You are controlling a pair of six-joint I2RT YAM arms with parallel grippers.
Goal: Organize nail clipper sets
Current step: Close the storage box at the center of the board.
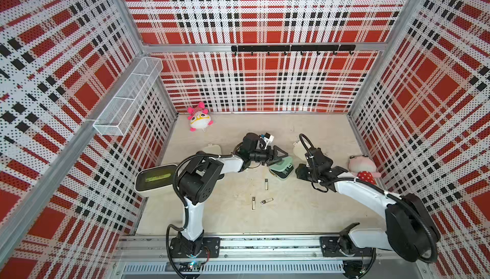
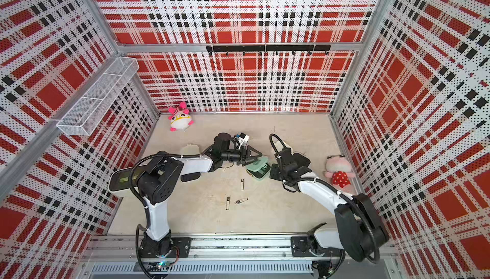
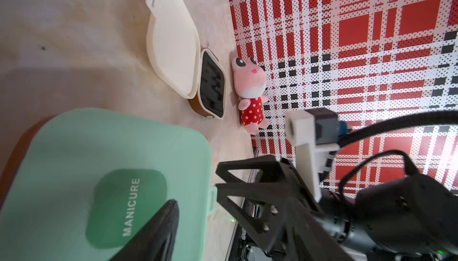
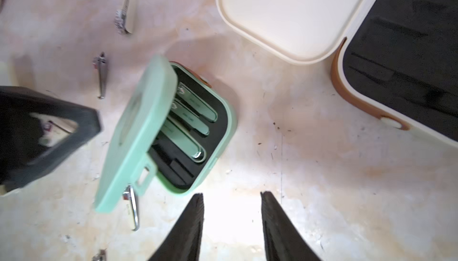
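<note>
An open cream case [image 1: 212, 150] lies toward the desk's left edge. Three loose clippers [image 1: 266, 184] lie mid-desk, nearer the front edge. Behind them the mint green case [image 1: 283, 171] has its lid [image 4: 133, 135] half raised. The left gripper [image 1: 282, 158] is at the lid; whether it grips I cannot tell. The right gripper [image 4: 231, 195], half-wide and empty, hovers beside.

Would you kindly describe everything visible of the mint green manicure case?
The mint green case is smooth rounded-square plastic on the table. Its hinged lid, with a darker MANICURE patch and latch tab, stands tilted half open. The black inner tray holds three metal clippers. A brown band shows behind. The left gripper straddles the lid's edge, jaws apart; contact is unclear.
</note>
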